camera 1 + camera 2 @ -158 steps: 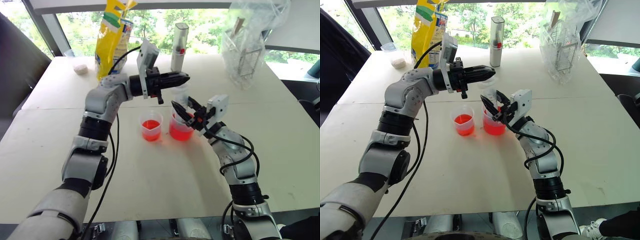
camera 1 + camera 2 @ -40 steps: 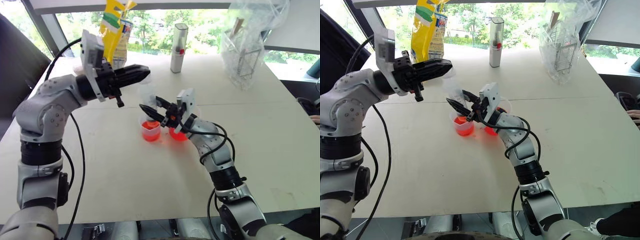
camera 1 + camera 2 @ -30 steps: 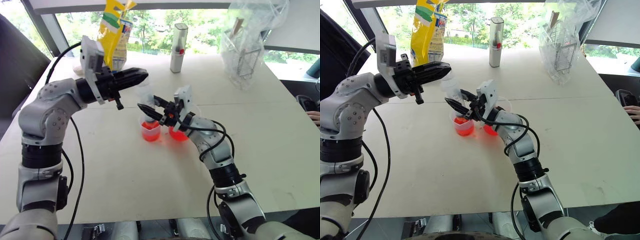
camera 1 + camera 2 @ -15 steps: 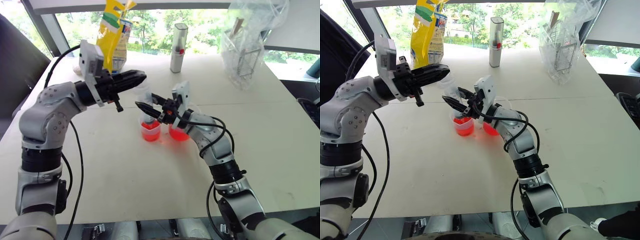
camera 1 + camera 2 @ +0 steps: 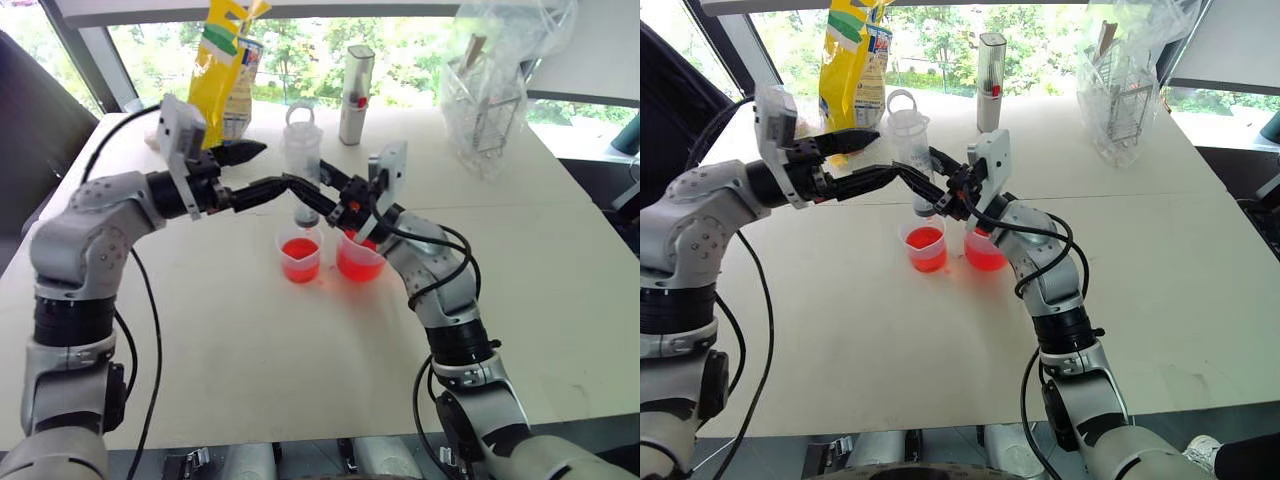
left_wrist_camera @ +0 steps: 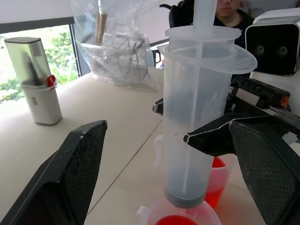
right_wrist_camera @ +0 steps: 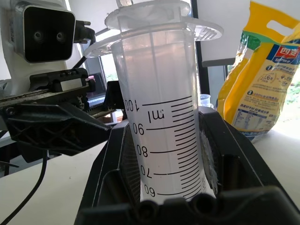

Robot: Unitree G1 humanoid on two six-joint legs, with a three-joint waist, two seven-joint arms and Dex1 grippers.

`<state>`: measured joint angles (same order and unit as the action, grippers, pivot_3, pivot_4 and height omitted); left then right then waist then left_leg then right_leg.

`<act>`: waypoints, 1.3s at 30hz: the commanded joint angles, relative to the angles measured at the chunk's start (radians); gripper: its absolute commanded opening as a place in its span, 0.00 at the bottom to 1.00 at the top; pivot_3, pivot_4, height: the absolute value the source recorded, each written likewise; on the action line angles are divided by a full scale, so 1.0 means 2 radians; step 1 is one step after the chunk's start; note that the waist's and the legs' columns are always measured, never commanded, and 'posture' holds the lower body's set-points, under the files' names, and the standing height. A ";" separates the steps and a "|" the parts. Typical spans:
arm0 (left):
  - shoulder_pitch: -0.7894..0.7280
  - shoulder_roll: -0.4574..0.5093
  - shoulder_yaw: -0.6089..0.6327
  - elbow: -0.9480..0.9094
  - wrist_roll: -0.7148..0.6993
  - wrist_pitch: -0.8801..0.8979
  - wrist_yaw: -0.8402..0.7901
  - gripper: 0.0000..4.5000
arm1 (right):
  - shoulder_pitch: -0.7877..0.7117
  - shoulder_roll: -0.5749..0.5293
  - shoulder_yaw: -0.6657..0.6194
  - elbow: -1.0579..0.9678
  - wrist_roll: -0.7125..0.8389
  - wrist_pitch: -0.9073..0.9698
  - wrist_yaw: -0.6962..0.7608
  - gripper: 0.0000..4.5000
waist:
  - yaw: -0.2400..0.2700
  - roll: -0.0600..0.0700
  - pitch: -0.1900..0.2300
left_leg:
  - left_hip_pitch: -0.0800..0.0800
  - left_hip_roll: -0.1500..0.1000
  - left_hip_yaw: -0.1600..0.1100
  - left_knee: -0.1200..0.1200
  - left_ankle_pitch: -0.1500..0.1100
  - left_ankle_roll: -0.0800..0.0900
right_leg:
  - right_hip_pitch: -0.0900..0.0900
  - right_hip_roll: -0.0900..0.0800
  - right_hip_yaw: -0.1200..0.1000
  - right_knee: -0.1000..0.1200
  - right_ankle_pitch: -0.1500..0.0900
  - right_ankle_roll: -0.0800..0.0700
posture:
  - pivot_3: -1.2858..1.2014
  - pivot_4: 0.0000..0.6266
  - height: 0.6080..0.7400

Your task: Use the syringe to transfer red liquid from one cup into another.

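The right hand is clamped on the syringe, holding it upright by the middle of the barrel. The syringe's ring-topped plunger stands above the hand and its tip hangs over the small cup, which sits below and just left of the hand's fingers. The barrel looks empty (it is clear through to the grey plunger seal near its lower end), though the tip itself is hard to make out. The left hand is spread wide: one finger points at the syringe barrel right beside the right hand's fingers, the other angles away toward the yellow bag. It holds nothing. The large cup, with red liquid in it, stands directly under the right hand's wrist, touching or nearly touching the small cup on the table
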<state>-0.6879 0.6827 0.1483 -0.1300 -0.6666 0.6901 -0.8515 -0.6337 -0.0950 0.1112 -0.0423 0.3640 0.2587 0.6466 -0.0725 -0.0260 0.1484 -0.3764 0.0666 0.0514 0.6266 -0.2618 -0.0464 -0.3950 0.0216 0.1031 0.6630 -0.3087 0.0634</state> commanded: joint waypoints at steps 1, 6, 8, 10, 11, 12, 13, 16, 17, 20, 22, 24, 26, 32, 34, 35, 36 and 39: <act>0.016 0.026 0.036 -0.017 -0.005 0.000 -0.001 0.98 | -0.005 0.004 0.001 -0.031 0.012 0.002 0.001 0.30 | 0.000 0.000 0.000 | 0.000 0.000 0.000 0.000 0.000 0.000 | 0.000 0.000 0.000 0.000 0.000 0.000 | 0.52 0.24 1.00; 0.059 0.040 0.040 -0.045 -0.007 0.001 -0.001 0.98 | -0.029 -0.014 -0.021 -0.043 0.019 0.040 -0.019 0.30 | 0.001 0.000 0.000 | 0.000 0.000 0.000 0.000 0.000 0.000 | 0.000 -0.001 0.000 0.000 0.000 0.000 | 0.52 0.24 1.00; 0.069 0.039 0.040 -0.057 -0.011 0.003 0.000 0.98 | -0.052 -0.027 -0.039 -0.048 0.025 0.069 -0.037 0.30 | 0.002 0.000 0.000 | 0.000 0.000 0.000 0.000 0.000 0.000 | 0.000 -0.002 0.000 0.000 0.000 0.000 | 0.52 0.24 1.00; 0.077 0.034 0.037 -0.068 -0.014 0.005 0.005 0.98 | -0.093 -0.059 -0.074 -0.052 0.045 0.133 -0.061 0.30 | 0.002 -0.001 0.001 | -0.001 0.000 0.000 0.000 0.000 0.000 | 0.000 -0.002 0.000 0.000 0.000 0.000 | 0.52 0.24 1.00; 0.080 0.032 0.034 -0.073 -0.014 0.005 0.005 0.98 | -0.117 -0.078 -0.093 -0.048 0.051 0.171 -0.079 0.30 | 0.002 0.000 0.001 | -0.001 0.000 0.000 0.000 0.000 0.000 | 0.000 -0.002 0.000 0.000 0.000 0.000 | 0.52 0.24 1.00; 0.083 0.031 0.030 -0.076 -0.013 0.005 0.005 0.98 | -0.139 -0.095 -0.111 -0.040 0.058 0.210 -0.098 0.30 | 0.002 0.000 0.001 | -0.001 0.000 0.000 0.000 0.000 0.000 | 0.000 -0.003 -0.001 0.000 0.000 0.000 | 0.52 0.24 1.00; 0.084 0.029 0.028 -0.079 -0.014 0.006 0.004 0.98 | -0.163 -0.112 -0.132 -0.027 0.070 0.256 -0.116 0.30 | 0.002 0.000 0.001 | -0.001 0.000 0.000 0.000 0.000 0.000 | 0.000 -0.003 -0.001 0.000 0.000 0.000 | 0.52 0.24 1.00; 0.089 0.022 0.024 -0.085 -0.019 0.008 0.002 0.98 | -0.216 -0.171 -0.159 0.022 0.090 0.397 -0.136 0.30 | 0.002 -0.001 0.000 | -0.001 0.000 0.000 -0.001 0.000 0.000 | 0.000 -0.003 -0.001 -0.001 0.000 0.000 | 0.52 0.24 1.00; 0.090 0.020 0.022 -0.087 -0.020 0.007 0.000 0.98 | -0.225 -0.186 -0.158 0.036 0.087 0.428 -0.138 0.30 | 0.002 -0.001 0.000 | -0.001 0.000 0.000 -0.002 0.000 0.000 | 0.000 -0.003 -0.001 -0.002 0.000 0.000 | 0.52 0.24 1.00; 0.092 0.012 0.017 -0.090 -0.020 0.003 0.003 0.98 | -0.221 -0.226 -0.137 0.085 0.070 0.499 -0.139 0.30 | 0.000 -0.001 0.000 | 0.000 0.000 0.001 -0.004 0.000 0.000 | 0.000 -0.003 0.000 -0.004 0.000 -0.001 | 0.52 0.24 1.00; 0.092 0.007 0.016 -0.092 -0.019 0.002 0.005 0.98 | -0.214 -0.239 -0.127 0.107 0.063 0.531 -0.140 0.30 | 0.000 -0.001 0.000 | 0.000 0.000 0.002 -0.006 0.000 0.000 | -0.001 -0.002 0.001 -0.005 0.000 0.000 | 0.52 0.24 1.00; 0.095 0.003 0.016 -0.097 -0.021 0.004 0.008 0.98 | -0.199 -0.247 -0.108 0.130 0.052 0.560 -0.141 0.30 | 0.001 -0.001 0.000 | -0.001 0.000 0.002 -0.006 0.000 0.000 | -0.002 -0.002 0.001 -0.006 0.000 0.000 | 0.52 0.24 1.00; 0.099 0.000 0.016 -0.103 -0.020 0.005 0.010 0.98 | -0.190 -0.253 -0.084 0.154 0.045 0.584 -0.132 0.30 | 0.001 0.000 0.000 | -0.004 0.000 0.002 -0.006 0.000 0.000 | -0.004 -0.001 0.001 -0.006 0.000 0.000 | 0.52 0.24 1.00; 0.108 -0.002 0.017 -0.118 -0.022 0.007 0.019 0.98 | -0.176 -0.246 -0.063 0.221 0.011 0.584 -0.140 0.30 | 0.001 0.000 0.000 | -0.007 0.000 0.002 -0.005 0.000 0.000 | -0.007 -0.001 0.001 -0.006 0.000 0.000 | 0.52 0.24 1.00; 0.110 -0.002 0.018 -0.121 -0.023 0.008 0.022 0.98 | -0.165 -0.245 -0.056 0.234 0.000 0.568 -0.139 0.30 | 0.001 0.000 0.000 | -0.006 0.000 0.002 -0.005 0.000 0.000 | -0.006 -0.001 0.001 -0.006 0.000 0.000 | 0.52 0.24 1.00; 0.111 -0.002 0.018 -0.123 -0.024 0.008 0.023 0.98 | -0.163 -0.245 -0.056 0.238 -0.003 0.566 -0.138 0.30 | 0.002 0.000 0.000 | -0.006 0.000 0.002 -0.005 0.000 0.000 | -0.006 -0.001 0.001 -0.006 0.000 0.000 | 0.52 0.24 1.00; 0.112 -0.002 0.018 -0.124 -0.025 0.008 0.024 0.98 | -0.163 -0.245 -0.056 0.240 -0.005 0.565 -0.137 0.30 | 0.002 0.000 0.000 | -0.006 0.000 0.002 -0.005 0.000 0.000 | -0.006 -0.001 0.001 -0.006 0.000 0.000 | 0.52 0.24 1.00; 0.114 -0.001 0.018 -0.126 -0.027 0.009 0.027 1.00 | -0.161 -0.246 -0.061 0.236 -0.007 0.562 -0.132 0.63 | 0.002 0.000 0.000 | -0.006 -0.001 0.001 -0.004 0.000 0.000 | -0.005 0.000 0.001 -0.006 0.000 0.000 | 0.52 0.24 1.00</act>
<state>-0.4615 0.6759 0.1715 -0.3391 -0.7070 0.7142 -0.8018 -0.9516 -0.5783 0.0026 0.4399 0.3570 1.3932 0.3750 -0.0693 -0.0265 0.1483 -0.3886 0.0653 0.0539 0.6180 -0.2617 -0.0463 -0.4057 0.0216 0.1046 0.6519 -0.3082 0.0636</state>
